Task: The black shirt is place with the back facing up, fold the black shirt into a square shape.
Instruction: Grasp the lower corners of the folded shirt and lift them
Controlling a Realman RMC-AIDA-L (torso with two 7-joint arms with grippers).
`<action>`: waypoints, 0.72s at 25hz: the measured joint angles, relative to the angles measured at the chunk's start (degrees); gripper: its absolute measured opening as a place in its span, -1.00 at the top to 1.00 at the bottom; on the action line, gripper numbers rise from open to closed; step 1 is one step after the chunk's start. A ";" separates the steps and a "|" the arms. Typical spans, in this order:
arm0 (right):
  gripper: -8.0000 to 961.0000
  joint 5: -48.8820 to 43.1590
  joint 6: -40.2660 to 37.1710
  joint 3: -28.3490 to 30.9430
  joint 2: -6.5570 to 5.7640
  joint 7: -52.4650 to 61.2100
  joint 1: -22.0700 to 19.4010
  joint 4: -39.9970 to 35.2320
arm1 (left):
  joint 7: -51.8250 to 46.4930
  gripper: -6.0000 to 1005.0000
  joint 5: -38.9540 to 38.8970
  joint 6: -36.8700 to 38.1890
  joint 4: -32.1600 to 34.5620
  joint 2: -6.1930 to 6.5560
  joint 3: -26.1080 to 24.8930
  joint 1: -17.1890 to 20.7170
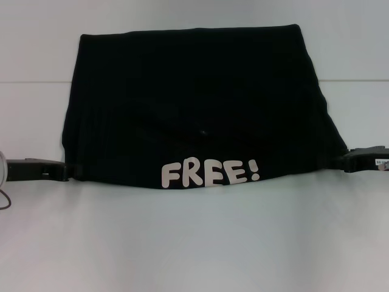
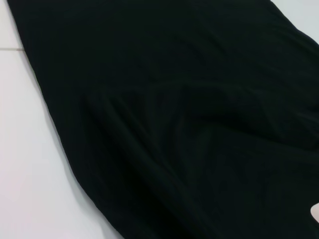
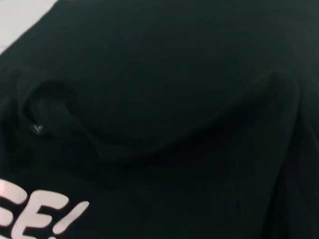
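Note:
The black shirt [image 1: 194,103] lies across the white table, its near part turned up so that the white "FREE!" lettering [image 1: 209,173] shows along the near edge. My left gripper [image 1: 68,172] grips the shirt's near left corner. My right gripper [image 1: 345,162] is closing on the near right corner. The near edge lies between them. The left wrist view shows black cloth [image 2: 189,124] with soft folds. The right wrist view is filled with black cloth [image 3: 174,99] and shows the end of the lettering [image 3: 40,219].
The white table [image 1: 194,243] spreads out in front of the shirt and on both sides of it. A seam in the tabletop [image 1: 36,82] runs behind the shirt. A thin cable loop [image 1: 5,198] hangs by the left arm.

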 joint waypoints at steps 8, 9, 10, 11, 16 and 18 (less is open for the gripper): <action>-0.13 0.29 -0.23 -0.31 0.17 -2.86 -0.01 -0.62 | -0.25 0.91 -0.11 0.18 -0.11 0.00 -0.24 -0.01; -0.09 0.36 -0.59 -0.29 0.18 -2.87 -0.20 -1.07 | -0.26 0.91 -0.13 0.22 -0.11 0.00 -0.24 0.00; -0.05 0.41 -0.91 -0.21 0.17 -2.88 -0.34 -1.40 | -0.26 0.91 -0.15 0.23 -0.11 0.00 -0.26 0.00; -0.01 0.43 -1.24 -0.10 0.17 -2.88 -0.45 -1.62 | -0.27 0.91 -0.17 0.23 -0.11 0.00 -0.29 0.00; 0.44 0.49 -3.44 1.18 0.00 -2.90 -1.18 -2.40 | -0.61 0.91 -0.23 0.35 0.07 0.00 -0.37 0.08; 0.59 0.51 -5.14 2.05 -0.01 -2.92 -1.93 -3.49 | -1.04 0.91 -0.26 0.82 0.55 -0.01 -0.43 0.33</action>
